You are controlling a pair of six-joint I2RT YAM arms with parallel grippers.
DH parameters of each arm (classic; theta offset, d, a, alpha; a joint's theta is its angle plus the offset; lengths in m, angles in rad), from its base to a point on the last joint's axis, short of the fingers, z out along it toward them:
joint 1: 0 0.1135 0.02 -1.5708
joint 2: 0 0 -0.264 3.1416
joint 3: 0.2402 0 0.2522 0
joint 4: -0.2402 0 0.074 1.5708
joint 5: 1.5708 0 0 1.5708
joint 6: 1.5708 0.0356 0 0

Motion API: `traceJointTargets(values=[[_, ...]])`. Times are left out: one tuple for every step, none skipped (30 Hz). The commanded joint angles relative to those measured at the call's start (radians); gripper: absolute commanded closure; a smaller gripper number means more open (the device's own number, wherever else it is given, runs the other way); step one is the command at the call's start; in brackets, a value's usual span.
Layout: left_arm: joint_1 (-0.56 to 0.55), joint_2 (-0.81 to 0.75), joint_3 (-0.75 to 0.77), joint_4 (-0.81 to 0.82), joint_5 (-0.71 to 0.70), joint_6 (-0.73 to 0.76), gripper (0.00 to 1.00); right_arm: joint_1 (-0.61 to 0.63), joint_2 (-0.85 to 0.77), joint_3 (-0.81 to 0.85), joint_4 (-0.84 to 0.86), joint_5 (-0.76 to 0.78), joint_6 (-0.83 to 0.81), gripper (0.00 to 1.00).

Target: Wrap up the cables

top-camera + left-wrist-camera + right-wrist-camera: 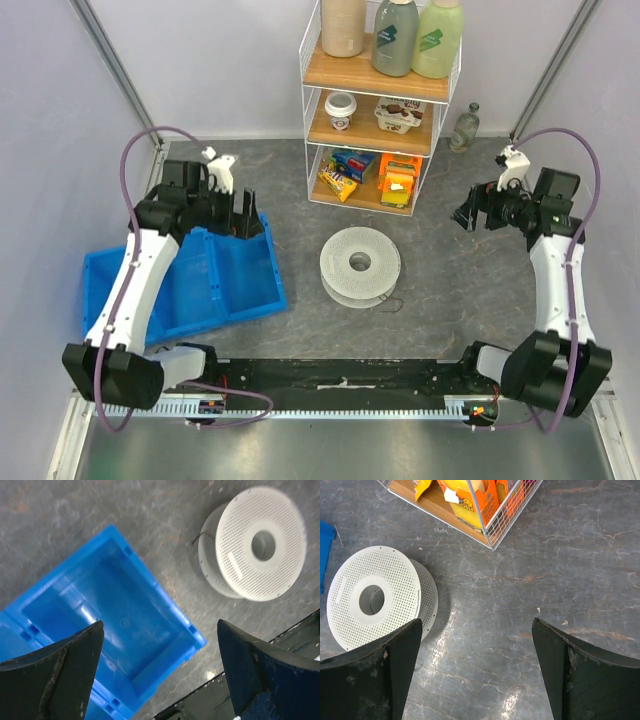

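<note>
The cable is a thin black wire; a small loose loop of it lies on the table at the front right of the white spool. In the left wrist view a short bit of the wire shows at the spool's rim. My left gripper is open and empty, above the blue bin; in its own view the gripper hangs over the bin. My right gripper is open and empty, right of the spool; in its own view the gripper is over bare table, with the spool to its left.
A white wire rack with bottles, cups and snack boxes stands at the back centre; its corner shows in the right wrist view. A small glass bottle stands right of it. A black strip runs along the near edge.
</note>
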Motion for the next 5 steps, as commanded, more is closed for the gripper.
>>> traceJointTargets(values=[[0.001, -0.102, -0.113, 0.025, -0.057, 0.039, 0.01, -0.001, -0.117, -0.056, -0.027, 0.036, -0.045, 0.02], [0.003, -0.118, -0.127, 0.027, -0.060, 0.037, 0.01, -0.001, -0.137, -0.067, -0.028, 0.038, -0.046, 0.02], [0.004, -0.125, -0.133, 0.024, -0.064, 0.034, 0.01, 0.000, -0.157, -0.076, -0.027, 0.041, -0.046, 0.02], [0.009, -0.136, -0.134, 0.021, -0.067, 0.030, 0.01, 0.000, -0.177, -0.085, -0.027, 0.041, -0.049, 0.02], [0.009, -0.142, -0.134, 0.020, -0.067, 0.028, 0.01, 0.000, -0.191, -0.091, -0.028, 0.039, -0.049, 0.02]])
